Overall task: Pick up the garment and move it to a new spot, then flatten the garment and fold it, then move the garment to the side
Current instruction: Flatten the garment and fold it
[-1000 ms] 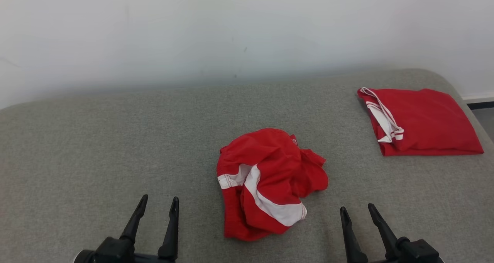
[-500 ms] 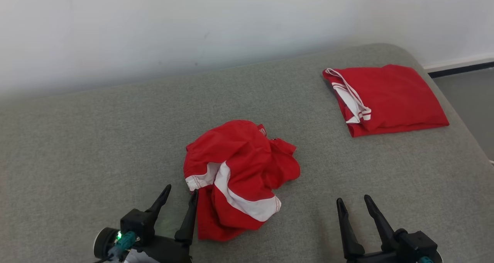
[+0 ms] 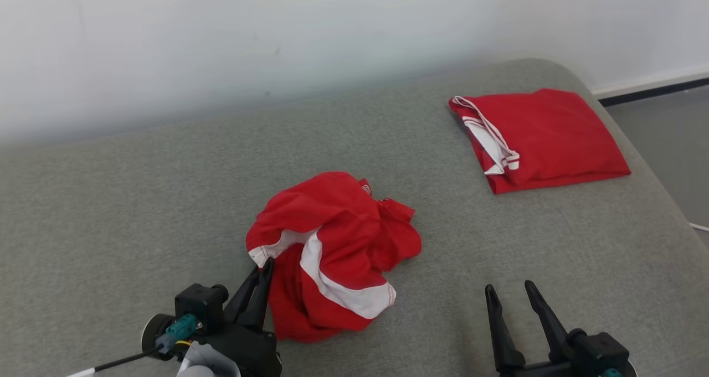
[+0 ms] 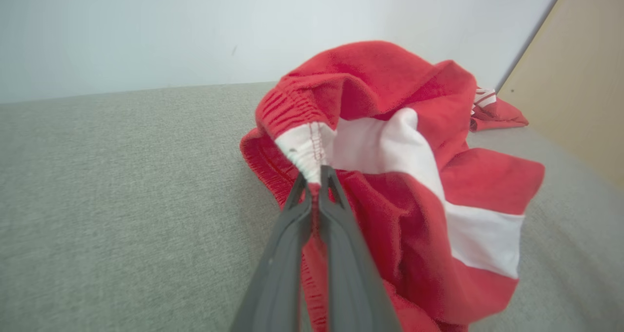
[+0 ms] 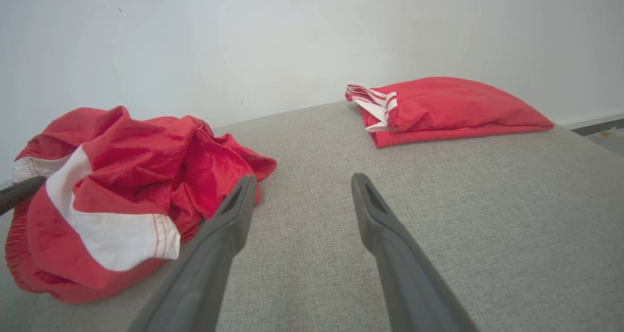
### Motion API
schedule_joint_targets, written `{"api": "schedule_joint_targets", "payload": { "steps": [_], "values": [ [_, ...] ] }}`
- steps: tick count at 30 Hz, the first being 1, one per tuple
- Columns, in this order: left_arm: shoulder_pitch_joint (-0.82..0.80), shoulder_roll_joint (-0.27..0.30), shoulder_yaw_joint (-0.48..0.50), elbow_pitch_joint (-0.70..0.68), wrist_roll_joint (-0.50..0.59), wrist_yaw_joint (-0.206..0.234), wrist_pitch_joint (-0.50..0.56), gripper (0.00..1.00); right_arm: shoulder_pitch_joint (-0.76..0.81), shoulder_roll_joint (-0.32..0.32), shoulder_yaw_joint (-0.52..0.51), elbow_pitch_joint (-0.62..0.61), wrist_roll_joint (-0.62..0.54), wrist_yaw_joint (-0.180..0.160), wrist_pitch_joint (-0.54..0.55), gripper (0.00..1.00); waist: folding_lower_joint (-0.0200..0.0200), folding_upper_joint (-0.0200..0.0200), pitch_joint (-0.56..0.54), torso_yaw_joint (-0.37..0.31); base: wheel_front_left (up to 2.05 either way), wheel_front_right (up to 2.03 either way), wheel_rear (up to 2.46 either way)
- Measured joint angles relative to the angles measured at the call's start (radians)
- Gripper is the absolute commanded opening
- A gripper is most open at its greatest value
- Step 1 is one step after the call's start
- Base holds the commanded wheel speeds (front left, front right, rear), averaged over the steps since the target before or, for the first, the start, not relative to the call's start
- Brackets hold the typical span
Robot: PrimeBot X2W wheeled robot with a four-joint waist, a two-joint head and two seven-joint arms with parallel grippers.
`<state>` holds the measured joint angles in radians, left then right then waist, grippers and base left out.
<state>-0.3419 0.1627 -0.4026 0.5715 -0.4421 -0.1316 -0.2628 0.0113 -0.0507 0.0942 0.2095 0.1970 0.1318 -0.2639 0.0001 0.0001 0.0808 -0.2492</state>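
Note:
A crumpled red garment (image 3: 332, 249) with white stripes lies in a heap on the grey cushion (image 3: 138, 200). My left gripper (image 3: 266, 266) is shut on the garment's near-left edge, at the elastic waistband. In the left wrist view the left gripper (image 4: 314, 173) pinches the waistband where a white stripe ends on the garment (image 4: 390, 176). My right gripper (image 3: 509, 288) stands open over bare cushion, to the right of the heap and apart from it. The right wrist view has the right gripper (image 5: 302, 185) with empty jaws and the garment (image 5: 122, 185) at the left.
A second red garment (image 3: 543, 136), folded flat, lies at the cushion's far right corner, also the folded garment (image 5: 438, 107). A pale wall (image 3: 277, 34) runs behind the cushion. The cushion's right edge drops to grey floor (image 3: 670, 133).
My left gripper moved right and forward to the garment's edge and shut on the waistband. The camera turned, shifting the scene left. The right gripper stayed open.

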Motion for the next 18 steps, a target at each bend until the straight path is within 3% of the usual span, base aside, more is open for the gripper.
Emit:
{"api": "schedule_joint_targets", "payload": {
  "steps": [6, 13, 18],
  "values": [
    [0.048, 0.033, -0.001, -0.105, -0.011, 0.0, 0.0, 0.0, 0.022, 0.0, -0.01, 0.002, -0.006, 0.0, 0.0, 1.0, 0.0, -0.0001, -0.017, 0.05, 0.0, 0.0, 0.0],
    [0.201, 0.117, -0.015, -0.23, -0.049, 0.0, 0.0, 0.0, 0.032, 0.0, -0.01, 0.006, -0.007, 0.0, 0.0, 1.0, -0.0002, -0.0001, -0.038, 0.136, 0.0, 0.0, 0.0],
    [0.312, 0.14, -0.016, -0.258, -0.097, 0.0, 0.0, 0.0, 0.035, 0.0, -0.001, 0.025, -0.007, 0.0, 0.0, 1.0, -0.0003, -0.0001, -0.047, 0.195, 0.0, 0.0, 0.0]
  ]
}}
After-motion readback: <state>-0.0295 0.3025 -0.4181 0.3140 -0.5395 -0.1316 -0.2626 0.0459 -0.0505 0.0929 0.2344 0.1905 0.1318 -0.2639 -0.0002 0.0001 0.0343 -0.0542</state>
